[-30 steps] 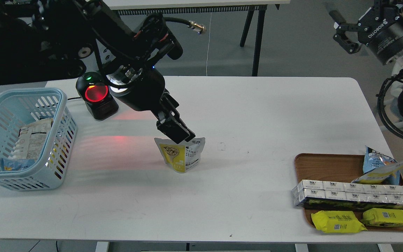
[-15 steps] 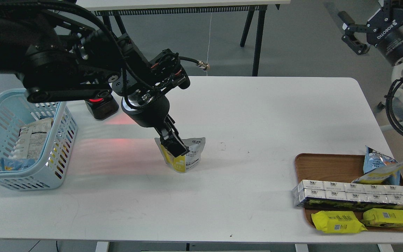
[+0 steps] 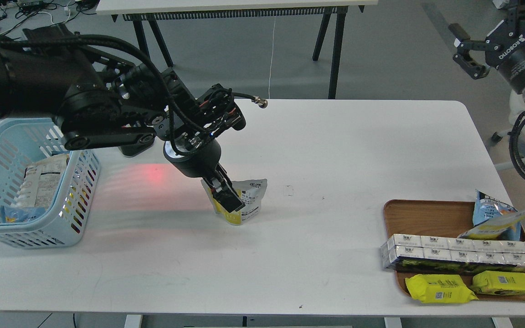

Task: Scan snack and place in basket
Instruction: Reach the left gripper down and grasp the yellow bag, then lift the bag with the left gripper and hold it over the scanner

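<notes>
The snack [image 3: 249, 200], a small pouch with a white top and yellow lower part, stands upright on the white table [image 3: 335, 150] near its middle. My left gripper [image 3: 226, 198] has come down on the pouch. One finger [image 3: 227, 197] lies across its front face, and the other is hidden behind it. The pouch rests on the table. The light blue basket [image 3: 78, 191] stands at the table's left edge with packets inside. My right gripper [image 3: 465, 50] is raised at the top right, fingers spread and empty.
A black scanner [image 3: 130, 148] is mostly hidden behind my left arm and casts a red glow [image 3: 153, 174] on the table. A brown wooden tray [image 3: 426, 218] at the right front holds a blue-and-yellow pouch, silver boxes and yellow pillow packs.
My left arm has swung down and lowered the gripper from the pouch's top onto its front. The pouch has not moved. The right gripper drifted slightly right.
</notes>
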You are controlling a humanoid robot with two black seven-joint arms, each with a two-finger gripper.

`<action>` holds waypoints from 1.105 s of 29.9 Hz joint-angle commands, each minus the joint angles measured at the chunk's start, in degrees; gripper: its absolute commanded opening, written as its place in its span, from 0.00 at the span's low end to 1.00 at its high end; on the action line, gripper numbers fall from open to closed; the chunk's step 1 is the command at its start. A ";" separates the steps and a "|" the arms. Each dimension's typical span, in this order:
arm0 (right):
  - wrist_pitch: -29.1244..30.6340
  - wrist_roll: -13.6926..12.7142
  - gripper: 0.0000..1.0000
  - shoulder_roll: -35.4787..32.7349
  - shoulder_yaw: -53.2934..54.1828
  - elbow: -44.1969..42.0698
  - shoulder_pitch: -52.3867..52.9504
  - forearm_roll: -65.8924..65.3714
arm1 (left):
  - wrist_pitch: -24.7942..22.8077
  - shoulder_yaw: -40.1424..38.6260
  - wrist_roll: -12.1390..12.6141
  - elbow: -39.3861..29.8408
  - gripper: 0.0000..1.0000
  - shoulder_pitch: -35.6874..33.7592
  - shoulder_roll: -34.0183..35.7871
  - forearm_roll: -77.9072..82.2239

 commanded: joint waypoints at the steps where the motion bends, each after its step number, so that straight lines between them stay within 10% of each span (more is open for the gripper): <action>1: 0.00 0.00 0.96 -1.77 0.06 1.77 -0.38 0.00 | 0.00 0.21 -0.01 -0.08 0.48 0.16 -0.17 0.02; 6: 0.00 0.00 0.96 -2.56 0.23 2.12 -1.26 0.09 | 5.92 3.28 -0.01 0.18 0.11 1.83 -0.96 -0.07; 10: 0.00 0.00 0.96 -3.17 0.67 2.82 -1.88 0.09 | 8.22 3.46 -0.01 -0.34 0.01 2.89 -1.05 -0.51; 33: 0.00 0.00 0.96 -5.38 1.46 4.85 -2.40 1.05 | 12.61 4.25 -0.01 2.90 0.00 -5.46 9.59 -0.60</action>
